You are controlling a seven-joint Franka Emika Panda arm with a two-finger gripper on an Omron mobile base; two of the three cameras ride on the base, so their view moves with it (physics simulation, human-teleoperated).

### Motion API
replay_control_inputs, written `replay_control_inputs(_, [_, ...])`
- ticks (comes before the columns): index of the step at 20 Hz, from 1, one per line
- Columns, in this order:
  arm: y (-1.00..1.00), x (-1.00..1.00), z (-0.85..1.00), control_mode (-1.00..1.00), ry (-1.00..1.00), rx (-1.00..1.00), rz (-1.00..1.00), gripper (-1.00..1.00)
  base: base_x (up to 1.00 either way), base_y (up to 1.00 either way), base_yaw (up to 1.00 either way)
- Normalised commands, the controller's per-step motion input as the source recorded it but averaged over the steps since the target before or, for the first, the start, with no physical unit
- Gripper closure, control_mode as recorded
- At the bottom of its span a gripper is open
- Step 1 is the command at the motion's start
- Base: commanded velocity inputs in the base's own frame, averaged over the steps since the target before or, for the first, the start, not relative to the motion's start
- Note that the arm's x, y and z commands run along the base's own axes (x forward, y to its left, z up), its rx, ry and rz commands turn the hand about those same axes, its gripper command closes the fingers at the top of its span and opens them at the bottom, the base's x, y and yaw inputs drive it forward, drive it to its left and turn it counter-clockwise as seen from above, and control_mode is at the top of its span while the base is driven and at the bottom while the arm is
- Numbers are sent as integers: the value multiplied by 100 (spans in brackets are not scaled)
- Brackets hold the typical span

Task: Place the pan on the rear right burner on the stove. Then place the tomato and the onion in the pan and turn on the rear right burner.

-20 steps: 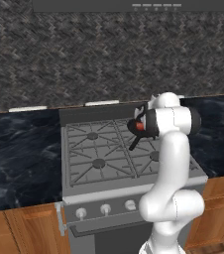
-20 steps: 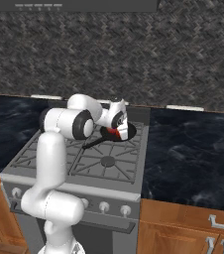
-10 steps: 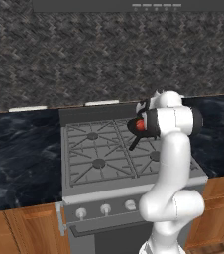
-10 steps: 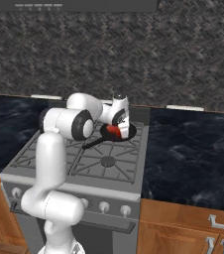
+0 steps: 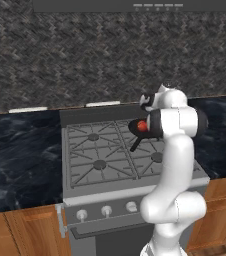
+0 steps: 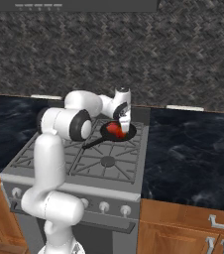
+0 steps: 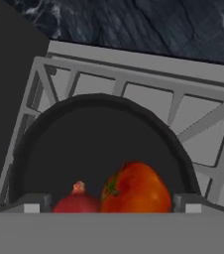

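The gripper (image 7: pixel 112 208) hangs over the pan (image 7: pixel 94 144) with its jaws spread wide, holding nothing. Inside the matte-black pan, on the stove's (image 6: pixel 109 171) rear right burner (image 7: pixel 198 114), the pinkish-red onion (image 7: pixel 77 202) touches the larger orange-red tomato (image 7: pixel 136 187) with its green stem.

Flat, even rendered light, no clear source; faint shading under the arm. Low-res, soft, pixelated edges. No glare, no lens distortion. Hand view dim.
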Motion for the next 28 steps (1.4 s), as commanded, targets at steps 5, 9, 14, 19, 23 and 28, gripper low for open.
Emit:
replay_control_inputs(5, [1,-25,48,-100,0,1,-8,-100,0,0,0])
replay_control_inputs(9, [10,-31,50,-100,0,0,-13,-100,0,0,0])
replay_control_inputs(14, [13,-40,38,-100,0,0,-12,-100,0,0,0])
replay_control_inputs(19, [8,-49,53,-100,0,0,-9,-100,0,0,0])
replay_control_inputs(23, [1,-56,62,-100,0,0,-5,-100,0,0,0])
replay_control_inputs(28, [1,-58,59,-100,0,0,-5,-100,0,0,0])
